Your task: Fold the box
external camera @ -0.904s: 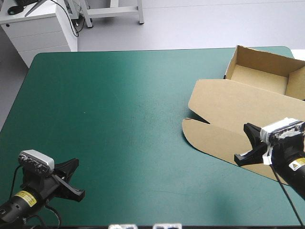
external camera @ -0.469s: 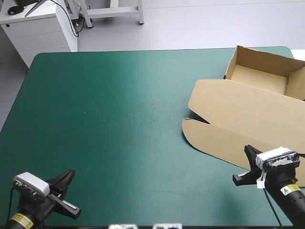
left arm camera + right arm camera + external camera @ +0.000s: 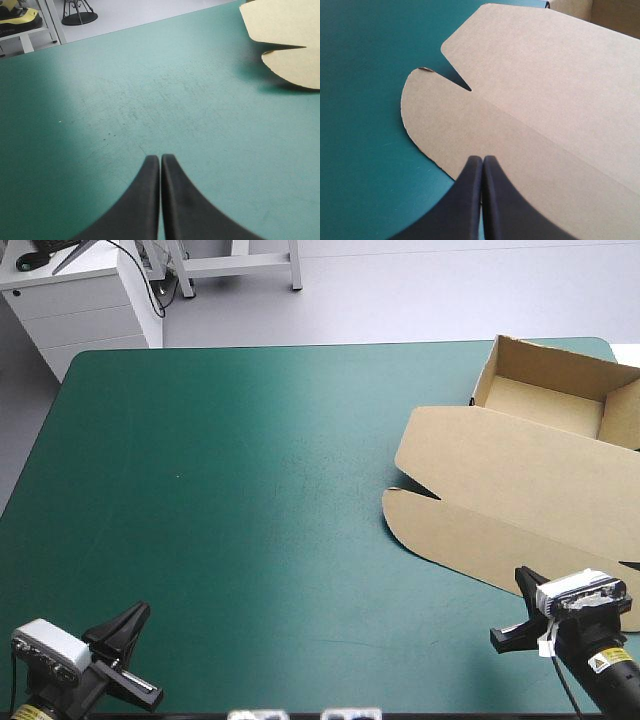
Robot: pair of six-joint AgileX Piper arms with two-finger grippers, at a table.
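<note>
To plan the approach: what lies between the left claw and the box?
Only bare teal-green cover lies between the left claw and the box; the high view and the left wrist view both show it.

You've got a teal-green cover [image 3: 250, 490] right across the table, plain, no print on it, only faint pale scuffs and a few tiny dark specks out toward the left side. The box [image 3: 520, 470] is brown all over, bare board with no printing. Its tray reads a shade deeper brown inside, and the notch between the lid's flaps lets the teal-green show through. Your left gripper [image 3: 160, 161] has plain black fingers against the teal-green. Your right gripper [image 3: 482, 161] is the same black, set against the brown board. There's a small yellow label [image 3: 605, 661] with dark marking on the right arm.
</note>
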